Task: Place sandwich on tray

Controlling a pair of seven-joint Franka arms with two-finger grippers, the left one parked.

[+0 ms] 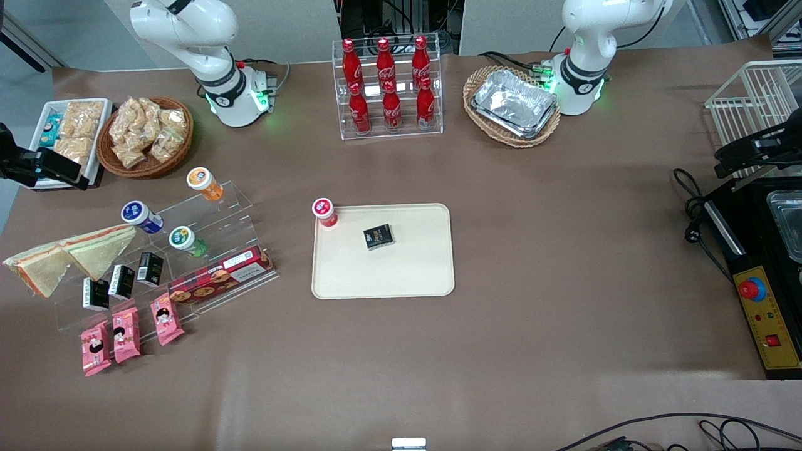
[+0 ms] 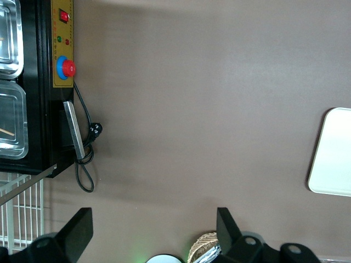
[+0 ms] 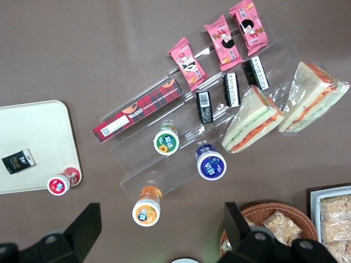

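Three pink snack packets [image 1: 125, 330] sit nearest the front camera, toward the working arm's end of the table. Next out is the clear stepped stand [image 1: 241, 207] with 3 small black boxes [image 1: 123, 281], 1 red plaid biscuit box [image 1: 220, 275] and 3 capped bottles [image 1: 143, 216].

2 sandwich wedges lie beside the stand, touching each other. The target sandwich [image 1: 37, 274] is the tan one with the orange-red edge, on the side away from the black boxes. The pale sandwich [image 1: 103, 245] lies between it and the stand.

1 tray [image 1: 401, 275] at table centre, well apart from the sandwich. It already carries 1 black box [image 1: 378, 237] and 1 red-capped bottle [image 1: 324, 212] at its farther rim.

Farthest out are 6 cola bottles [image 1: 385, 84].

The gripper [image 3: 162, 219] hangs high over the stand's bottle end, fingers spread wide, holding nothing.

Risks:
- The wedges touch, so a descent off toward the stand likely pinches the pale one or drags both.
- The clear wrap looks slick and the wedge is soft, so it may slip or crush in a hard pinch.
- The tray's farther part is occupied, and a drop there could tip the bottle. The nearer bare part looks safer.
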